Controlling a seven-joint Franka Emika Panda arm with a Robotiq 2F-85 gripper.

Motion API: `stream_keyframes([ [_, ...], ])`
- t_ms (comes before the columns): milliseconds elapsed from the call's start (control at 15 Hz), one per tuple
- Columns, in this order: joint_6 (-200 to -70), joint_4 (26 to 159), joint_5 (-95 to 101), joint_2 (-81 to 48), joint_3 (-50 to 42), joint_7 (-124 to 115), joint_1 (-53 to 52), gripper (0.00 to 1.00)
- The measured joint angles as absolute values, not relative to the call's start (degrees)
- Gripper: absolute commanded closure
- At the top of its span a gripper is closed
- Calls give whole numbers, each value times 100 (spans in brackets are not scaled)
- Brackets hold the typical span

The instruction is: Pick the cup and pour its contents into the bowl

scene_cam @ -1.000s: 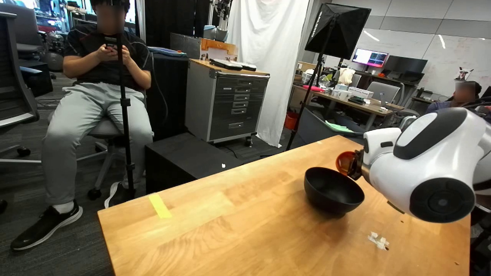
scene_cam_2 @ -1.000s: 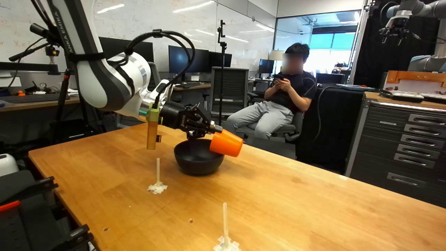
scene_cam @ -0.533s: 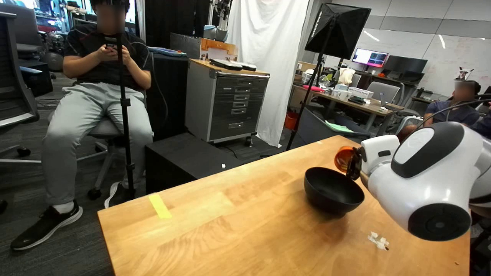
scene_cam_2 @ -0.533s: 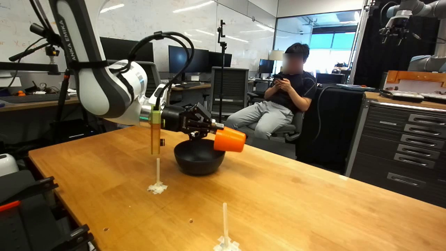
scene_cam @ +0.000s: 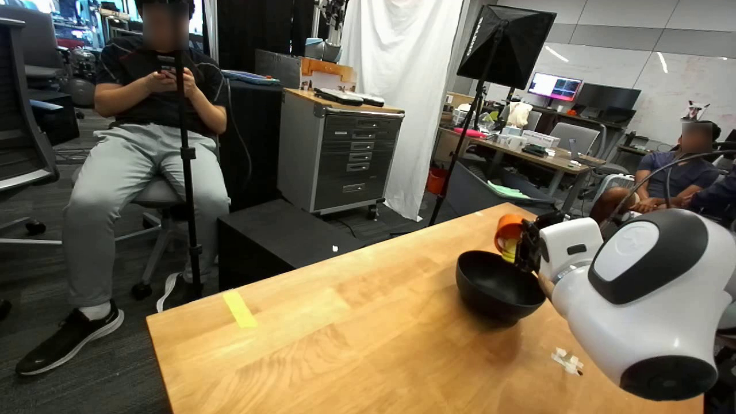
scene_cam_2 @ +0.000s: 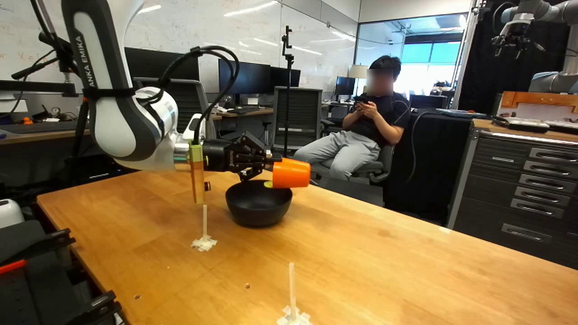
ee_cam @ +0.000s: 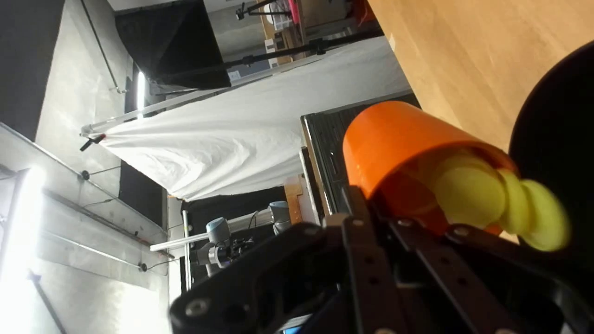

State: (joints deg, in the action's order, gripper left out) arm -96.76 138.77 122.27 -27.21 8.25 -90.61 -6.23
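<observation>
Wrist view: outermost yellow piece is showing blurred at the mouth of the cup; bowl is running off the picture's right side. In an exterior view, arm is hiding much of the right edge of the bench.

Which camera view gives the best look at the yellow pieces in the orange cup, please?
The wrist view: it looks into the tipped orange plastic cup, showing several rounded yellow pieces, some protruding past its rim. Both exterior views show only a small patch of them at the cup's mouth.
</observation>
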Motion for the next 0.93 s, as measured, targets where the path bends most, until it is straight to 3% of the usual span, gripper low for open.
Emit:
stream_keyframes([
  [933, -8511, 14244, 12733, -3032, 825, -9115, -643, 99],
])
